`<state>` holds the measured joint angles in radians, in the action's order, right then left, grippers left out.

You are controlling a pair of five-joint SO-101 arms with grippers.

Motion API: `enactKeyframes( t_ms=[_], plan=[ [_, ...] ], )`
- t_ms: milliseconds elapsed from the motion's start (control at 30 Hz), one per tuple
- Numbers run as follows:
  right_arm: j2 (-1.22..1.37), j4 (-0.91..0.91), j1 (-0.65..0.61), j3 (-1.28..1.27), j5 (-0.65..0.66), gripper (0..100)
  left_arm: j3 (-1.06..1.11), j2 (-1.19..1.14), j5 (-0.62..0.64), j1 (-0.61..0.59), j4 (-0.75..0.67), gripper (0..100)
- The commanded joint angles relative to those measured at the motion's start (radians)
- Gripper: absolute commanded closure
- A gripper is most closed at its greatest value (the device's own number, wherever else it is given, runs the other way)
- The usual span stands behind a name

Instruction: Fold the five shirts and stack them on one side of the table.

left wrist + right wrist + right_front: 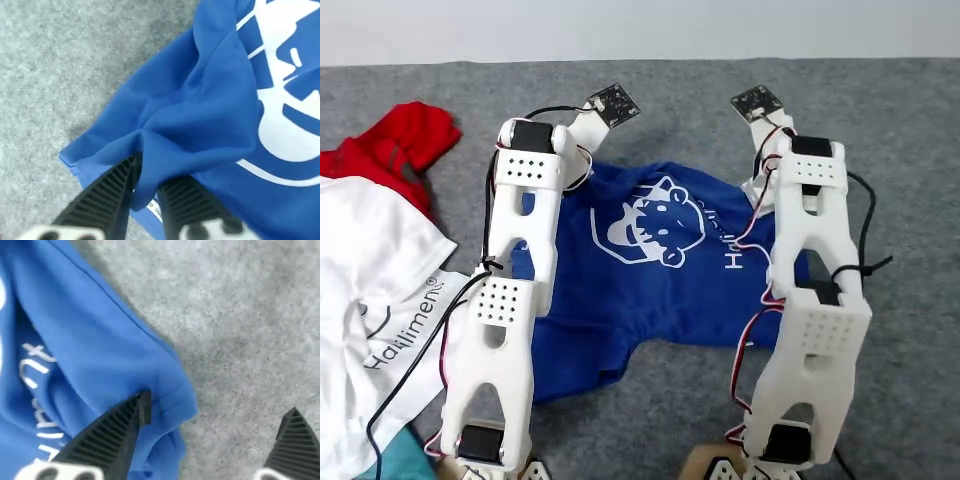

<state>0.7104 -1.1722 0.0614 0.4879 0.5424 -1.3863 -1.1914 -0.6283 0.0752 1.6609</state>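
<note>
On the blue shirt (210,100), left claw (149,172) pinches its edge.

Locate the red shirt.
High view: red shirt lies bunched at the far left of the table, against the white shirt, left of the blue shirt.

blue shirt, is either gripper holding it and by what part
The left gripper pinches the blue shirt by a bunched fold near its edge. The right gripper is open, holding nothing.

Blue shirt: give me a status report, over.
Left gripper shut on blue shirt edge. Right gripper open, straddling its hem. Shirt spread, unfolded. White shirt, red shirt lie aside.
</note>
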Motion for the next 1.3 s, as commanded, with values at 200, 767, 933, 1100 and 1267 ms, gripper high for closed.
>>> enactKeyframes(
  t_ms=[200,767,933,1100,1267],
  plan=[
    [0.058,0.004,0.007,0.18,-0.005,87.6,-0.031,0.014,0.003,0.008,0.006,100],
    [-0.073,-0.177,0.019,0.313,0.069,98.0,-0.242,0.012,0.005,0.017,0.066,100],
    [-0.015,-0.302,0.019,0.316,0.025,78.6,-0.228,-0.021,0.006,0.035,0.077,100],
    [0.03,-0.309,0.024,0.318,-0.043,70.1,-0.229,-0.064,0.006,0.043,0.086,100],
    [0.105,-0.255,0.036,0.319,-0.044,70.1,-0.229,-0.075,0.006,0.052,0.089,100]
  ],
)
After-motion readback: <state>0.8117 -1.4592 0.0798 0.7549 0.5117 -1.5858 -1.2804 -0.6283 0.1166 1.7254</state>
